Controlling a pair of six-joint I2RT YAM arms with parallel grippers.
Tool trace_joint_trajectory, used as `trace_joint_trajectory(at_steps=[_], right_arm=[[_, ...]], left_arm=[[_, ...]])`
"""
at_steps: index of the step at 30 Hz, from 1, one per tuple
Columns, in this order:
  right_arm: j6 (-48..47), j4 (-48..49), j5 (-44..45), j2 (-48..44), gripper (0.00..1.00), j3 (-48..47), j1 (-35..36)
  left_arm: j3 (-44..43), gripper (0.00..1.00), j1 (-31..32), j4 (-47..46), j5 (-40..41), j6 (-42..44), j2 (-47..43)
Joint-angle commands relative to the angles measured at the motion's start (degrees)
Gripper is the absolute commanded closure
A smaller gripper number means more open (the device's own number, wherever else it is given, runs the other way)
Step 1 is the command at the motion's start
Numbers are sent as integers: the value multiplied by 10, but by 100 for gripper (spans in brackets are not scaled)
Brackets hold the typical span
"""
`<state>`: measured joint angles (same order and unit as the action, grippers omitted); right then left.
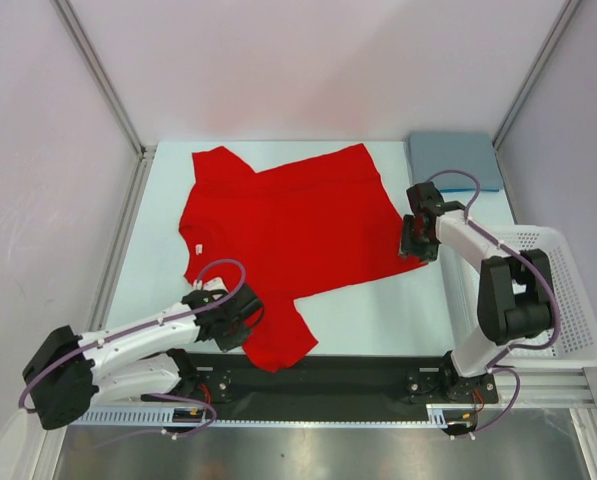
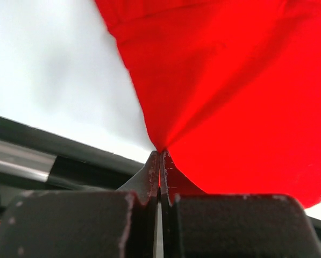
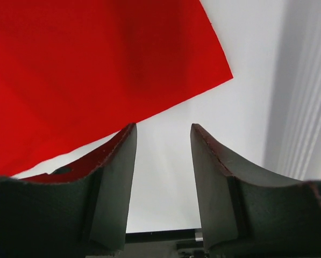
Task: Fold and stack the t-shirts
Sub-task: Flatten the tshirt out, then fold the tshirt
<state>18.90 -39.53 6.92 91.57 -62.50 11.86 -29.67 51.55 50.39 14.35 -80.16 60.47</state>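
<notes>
Where the left claw [image 2: 160, 157] pinches, the smooth red t-shirt [image 2: 230, 80] puckers.

My t-shirt [image 1: 278, 230] reads as plain bright red with no print, apart from one tiny white tag [image 1: 194, 247] at the neck. The folded cloth [image 1: 455, 160] in the far right corner is a dull grey-blue. The table [image 1: 378, 310] is a very pale blue-white, and the basket [image 1: 568, 300] is white with a fine grid of holes. The left arm [image 1: 138, 335] and right arm [image 1: 468, 235] are white with black joints and lilac cables. The left gripper [image 2: 160, 156] and right gripper [image 3: 163, 131] are matte black, reddish along the edges.
</notes>
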Motion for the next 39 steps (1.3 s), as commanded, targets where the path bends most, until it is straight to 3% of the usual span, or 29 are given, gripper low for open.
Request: trace_joint_trajectory(at_steps=[1, 11, 30, 33, 34, 35, 39], right_arm=[[41, 20, 42, 26, 51, -17, -5], [57, 56, 49, 26, 50, 25, -50], [62, 103, 69, 87, 54, 42, -64], [59, 124, 70, 86, 67, 57, -65], [55, 131, 69, 87, 81, 58, -65], [55, 130, 68, 90, 86, 59, -66], [59, 119, 65, 82, 92, 66, -66]], left_arm=[[2, 100, -5, 45, 32, -11, -28], [-10, 100, -5, 34, 39, 17, -25], [-37, 100, -5, 44, 65, 66, -43], [-37, 100, -5, 52, 67, 67, -54], [-36, 100, -5, 54, 68, 67, -58], [-36, 100, -5, 57, 68, 67, -68], [-32, 100, -5, 60, 68, 70, -96]])
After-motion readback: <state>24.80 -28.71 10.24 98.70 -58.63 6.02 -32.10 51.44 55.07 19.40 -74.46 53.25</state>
